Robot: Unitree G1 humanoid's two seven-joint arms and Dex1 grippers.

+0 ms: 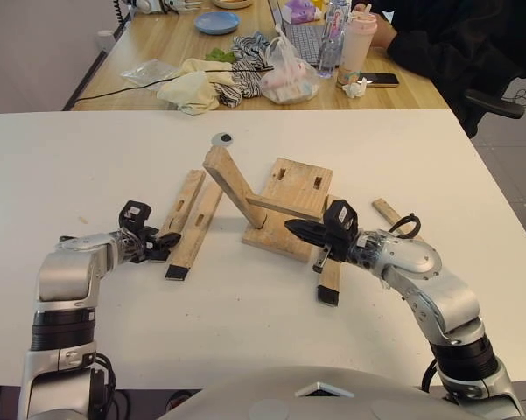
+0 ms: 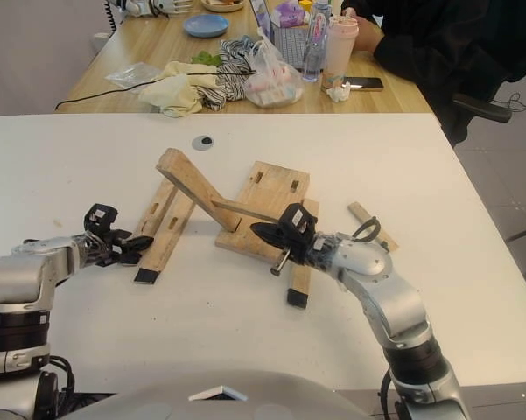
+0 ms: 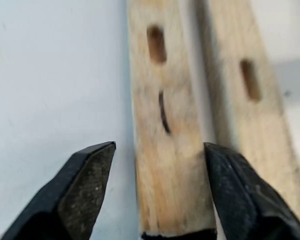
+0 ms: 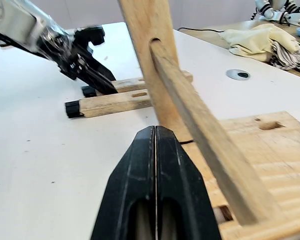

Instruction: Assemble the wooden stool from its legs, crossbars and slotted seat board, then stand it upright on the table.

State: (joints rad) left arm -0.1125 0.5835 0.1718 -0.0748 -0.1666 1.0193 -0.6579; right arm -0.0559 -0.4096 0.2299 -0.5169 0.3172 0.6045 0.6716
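Note:
The slotted seat board point(image 1: 291, 188) lies flat mid-table. One leg point(image 1: 231, 184) leans tilted at its left edge, and a crossbar point(image 1: 284, 207) plugged into the leg runs right over the board. My right gripper point(image 1: 292, 227) is shut and empty, its tips just below that crossbar point(image 4: 204, 135). Two loose legs point(image 1: 185, 202) point(image 1: 196, 227) lie side by side on the left. My left gripper point(image 3: 159, 146) is open, its fingers point(image 3: 85, 185) straddling the black-capped end of the nearer leg point(image 3: 164, 150). Another leg point(image 1: 330, 282) lies under my right wrist. A short crossbar point(image 1: 386, 210) lies right of the board.
A small grey disc point(image 1: 221, 138) sits on the white table point(image 1: 87, 157) behind the parts. Beyond the far edge stands a wooden table point(image 1: 157, 44) with cloths, bags and bottles. The white table has bare room at front and far left.

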